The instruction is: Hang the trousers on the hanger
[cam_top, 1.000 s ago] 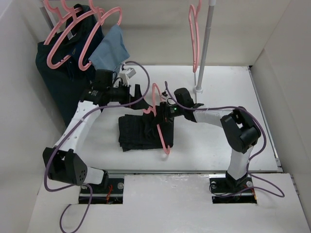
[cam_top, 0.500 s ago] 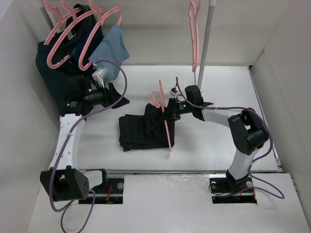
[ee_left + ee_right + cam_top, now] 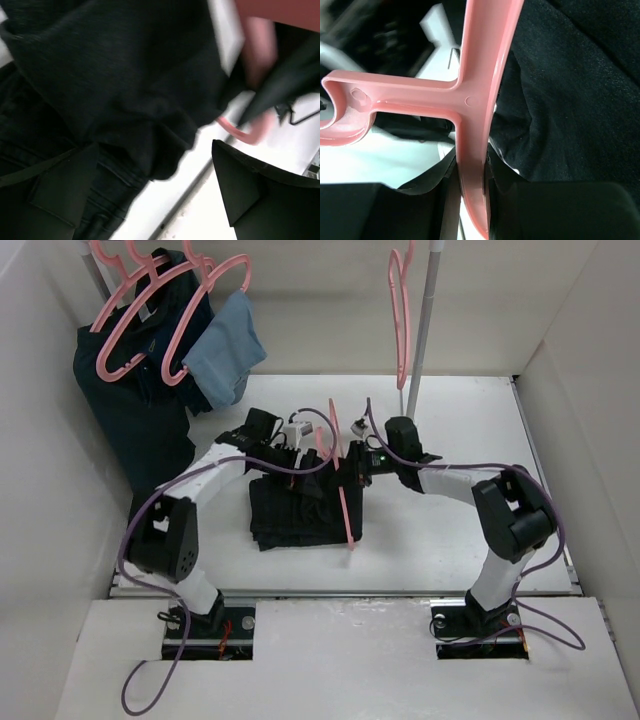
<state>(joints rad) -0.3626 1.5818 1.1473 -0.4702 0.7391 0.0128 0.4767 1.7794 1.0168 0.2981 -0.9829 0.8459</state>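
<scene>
The black trousers (image 3: pixel 300 512) lie folded in a pile at the table's middle, one part lifted through the pink hanger (image 3: pixel 343 502), which stands on edge over them. My right gripper (image 3: pixel 352 468) is shut on the hanger's upper frame; the right wrist view shows the pink bar (image 3: pixel 475 125) pinched between the jaws, black cloth (image 3: pixel 570 100) beside it. My left gripper (image 3: pixel 300 455) is open just above the trousers' far edge; in its wrist view the fingers (image 3: pixel 250 195) straddle a hanging fold of black cloth (image 3: pixel 125 100) without closing on it.
A rack at the back left holds pink hangers (image 3: pixel 130 330) with a dark navy garment (image 3: pixel 130 410) and a light-blue cloth (image 3: pixel 228 345). A white pole (image 3: pixel 420 330) with another pink hanger (image 3: pixel 400 310) stands behind the right arm. White walls enclose the table.
My left arm has swung from the back left in to the trousers' far edge beside the hanger. The right gripper and hanger stay nearly still over the last half second.
</scene>
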